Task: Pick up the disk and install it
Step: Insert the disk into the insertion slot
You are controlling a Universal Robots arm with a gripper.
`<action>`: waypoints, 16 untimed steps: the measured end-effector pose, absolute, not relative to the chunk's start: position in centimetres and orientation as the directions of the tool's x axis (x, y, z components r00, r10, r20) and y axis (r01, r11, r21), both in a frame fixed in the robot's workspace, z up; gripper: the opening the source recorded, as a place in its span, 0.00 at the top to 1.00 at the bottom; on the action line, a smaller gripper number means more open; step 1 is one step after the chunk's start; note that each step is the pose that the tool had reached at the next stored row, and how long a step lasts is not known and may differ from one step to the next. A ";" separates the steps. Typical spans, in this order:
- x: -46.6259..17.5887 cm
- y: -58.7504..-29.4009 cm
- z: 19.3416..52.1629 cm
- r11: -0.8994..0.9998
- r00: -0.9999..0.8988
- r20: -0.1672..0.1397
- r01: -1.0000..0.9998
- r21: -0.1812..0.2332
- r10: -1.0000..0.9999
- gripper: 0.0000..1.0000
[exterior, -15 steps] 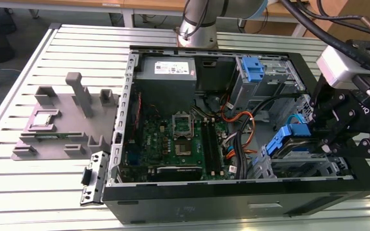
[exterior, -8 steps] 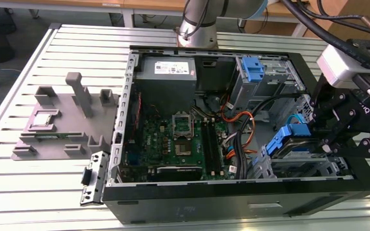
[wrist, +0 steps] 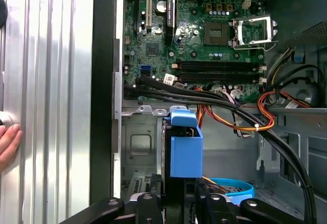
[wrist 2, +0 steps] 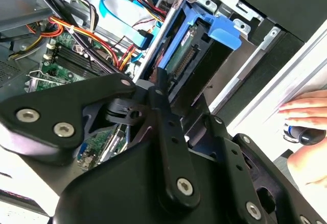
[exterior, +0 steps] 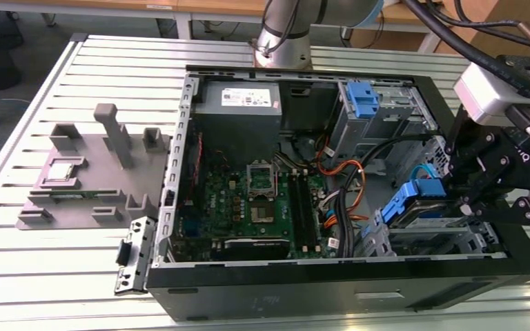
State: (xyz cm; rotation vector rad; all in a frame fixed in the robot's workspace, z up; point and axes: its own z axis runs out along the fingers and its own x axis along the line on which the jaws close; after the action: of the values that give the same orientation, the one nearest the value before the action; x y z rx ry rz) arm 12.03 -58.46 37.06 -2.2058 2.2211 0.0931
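Black gripper [exterior: 466, 201] pinching the disk [exterior: 413, 205] by its sides, disk with blue rails standing on edge in the metal bay [exterior: 440, 238], at four o'clock inside the open computer case [exterior: 339, 293] in the exterior view, green board [exterior: 246, 200] at its nine o'clock, a person's hand [wrist: 7, 142] on the ribbed table [exterior: 63, 276].

You get bright, even light on the ribbed silver table [exterior: 25, 276]. The open black computer case [exterior: 339, 293] looks shadowy inside.
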 end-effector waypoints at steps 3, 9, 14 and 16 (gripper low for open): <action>12.0 -58.5 37.1 0.006 -0.008 -0.049 -0.999 0.035 -0.999 0.65; 12.0 -58.5 37.2 0.006 -0.008 -0.049 -0.999 0.035 -0.999 0.65; 12.0 -58.5 38.8 0.006 -0.008 -0.048 -0.999 0.035 -0.999 0.65; 12.0 -58.5 38.8 0.006 -0.008 -0.048 -0.999 0.035 -0.999 0.65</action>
State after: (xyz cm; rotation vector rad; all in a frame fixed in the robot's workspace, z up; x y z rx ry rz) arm 12.03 -58.46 38.79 -2.2063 2.2213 0.0923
